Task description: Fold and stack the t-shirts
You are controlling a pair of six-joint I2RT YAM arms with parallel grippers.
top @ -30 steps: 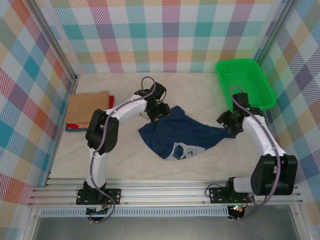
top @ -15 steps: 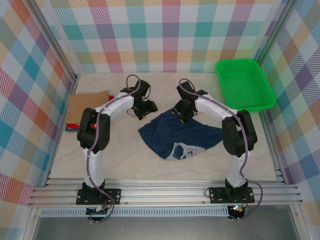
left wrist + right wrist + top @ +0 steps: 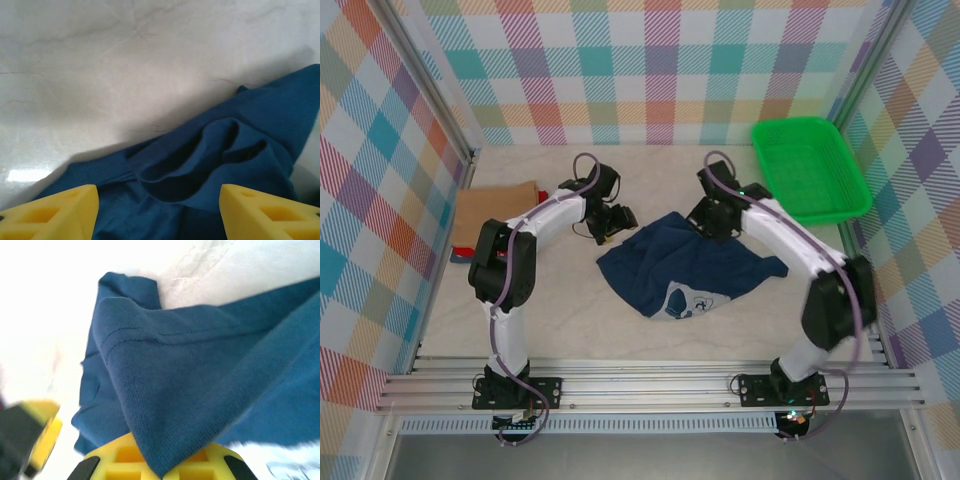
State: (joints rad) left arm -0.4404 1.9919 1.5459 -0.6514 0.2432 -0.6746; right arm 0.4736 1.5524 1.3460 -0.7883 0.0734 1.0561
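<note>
Top view: crumpled navy t-shirt (image 3: 682,268) at frame centre on the desk (image 3: 580,320), folded tan t-shirt (image 3: 495,212) far left. Left wrist: left jaws released, spread over navy cloth. Right wrist: right jaws clenched on the shirt's hem

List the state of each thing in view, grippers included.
navy t-shirt: unfolded, crumpled, far edge pinched.
folded t-shirts: stacked at the left, tan one on top.
green basket: upright, far right corner.
left gripper: open, beside the navy t-shirt's far-left edge.
right gripper: shut on the navy t-shirt's far edge.
</note>
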